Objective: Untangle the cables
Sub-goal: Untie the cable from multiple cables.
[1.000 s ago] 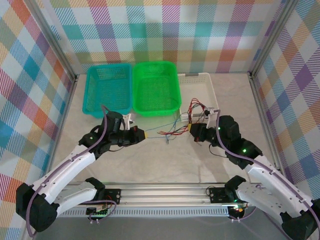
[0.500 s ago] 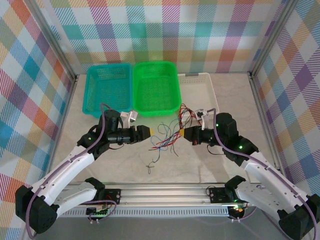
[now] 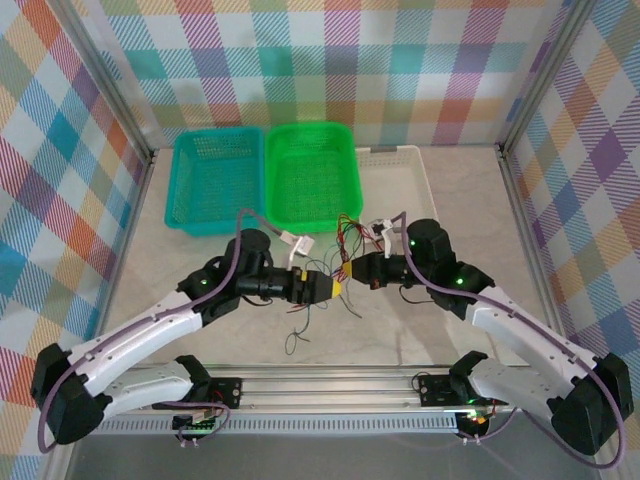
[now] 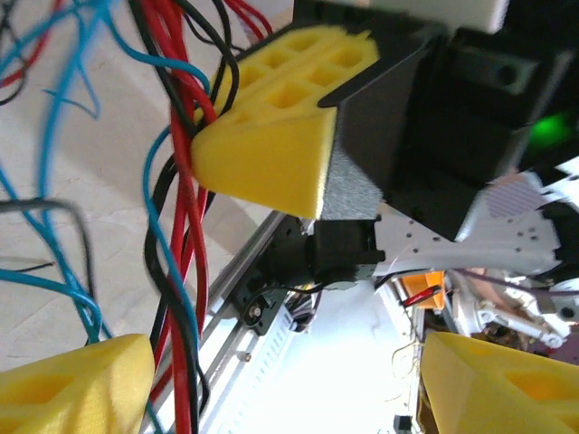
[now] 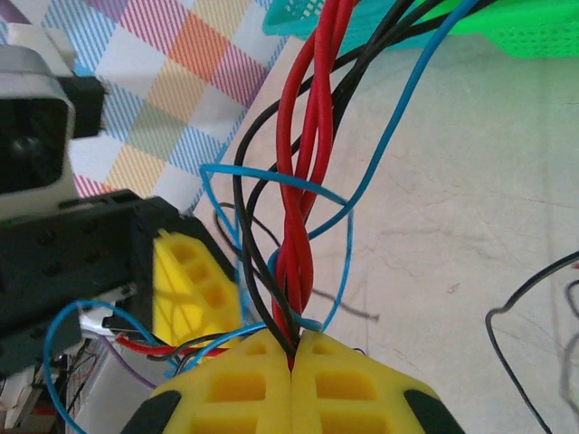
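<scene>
Yellow plastic fingers of the right tool (image 5: 291, 348) are pressed together with no gap, pinching a bundle of cables (image 5: 298, 181) between their tips. Several red wires twisted round each other, several black ones and a blue one rise straight out of the closed tips, and more blue wires loop out to either side just above them. The left tool (image 4: 288, 362) stands wide open, its two yellow fingers far apart and gripping nothing. Red, black and blue strands hang through its gap, close against the inner edge of one finger; whether they touch it cannot be told. Directly ahead of the open left tool are the closed tips of the right tool, so the two meet nearly tip to tip over the middle of the tabletop (image 3: 460, 210). From above, the red and black tangle fans out just beyond the right tool, toward the green basket (image 3: 312, 175), while a few thin strands trail onto the tabletop on the near side of the left tool's tips. A teal basket (image 3: 215, 180) sits beside the green one, well beyond the left tool, and a white tray (image 3: 418, 165) lies beyond the right tool.
</scene>
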`<control>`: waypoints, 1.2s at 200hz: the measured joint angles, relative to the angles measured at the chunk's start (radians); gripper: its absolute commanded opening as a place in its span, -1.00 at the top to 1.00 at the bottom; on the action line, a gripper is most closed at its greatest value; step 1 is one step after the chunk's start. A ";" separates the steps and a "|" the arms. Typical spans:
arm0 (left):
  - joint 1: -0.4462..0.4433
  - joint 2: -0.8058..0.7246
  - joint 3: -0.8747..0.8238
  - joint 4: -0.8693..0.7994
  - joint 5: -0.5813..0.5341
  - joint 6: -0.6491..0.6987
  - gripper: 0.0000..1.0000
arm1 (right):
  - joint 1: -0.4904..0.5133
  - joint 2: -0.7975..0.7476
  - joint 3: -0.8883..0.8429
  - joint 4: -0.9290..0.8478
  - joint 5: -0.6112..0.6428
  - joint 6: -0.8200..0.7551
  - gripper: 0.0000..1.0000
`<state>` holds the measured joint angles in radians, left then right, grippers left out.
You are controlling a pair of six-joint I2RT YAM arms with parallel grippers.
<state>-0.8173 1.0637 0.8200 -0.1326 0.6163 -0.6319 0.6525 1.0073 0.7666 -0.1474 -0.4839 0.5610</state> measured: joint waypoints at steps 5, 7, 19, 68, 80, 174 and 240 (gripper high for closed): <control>-0.008 0.013 0.006 -0.004 -0.006 0.005 -0.37 | 0.004 0.003 0.006 0.000 0.000 0.000 1.00; -0.011 0.018 0.009 -0.008 -0.008 0.010 -0.33 | 0.005 0.003 0.008 0.000 0.001 0.000 1.00; -0.019 0.037 0.023 -0.033 -0.029 0.024 -0.01 | 0.010 0.004 0.018 0.000 0.001 -0.001 1.00; -0.021 0.050 0.062 -0.132 -0.131 0.092 1.00 | 0.010 -0.012 0.025 -0.006 0.013 -0.021 1.00; -0.022 0.048 0.062 -0.139 -0.153 0.095 1.00 | 0.010 -0.015 0.025 -0.011 0.018 -0.024 1.00; 0.032 -0.121 0.060 -0.243 -0.375 0.073 1.00 | 0.026 -0.109 0.027 -0.185 0.151 -0.121 1.00; 0.200 -0.196 0.064 -0.413 -0.455 0.050 1.00 | -0.083 -0.139 0.027 -0.348 0.312 -0.119 1.00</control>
<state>-0.6174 0.8680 0.8841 -0.5457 0.1612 -0.5823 0.5694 0.8684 0.7937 -0.4953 -0.1715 0.4416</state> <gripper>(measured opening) 0.080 0.065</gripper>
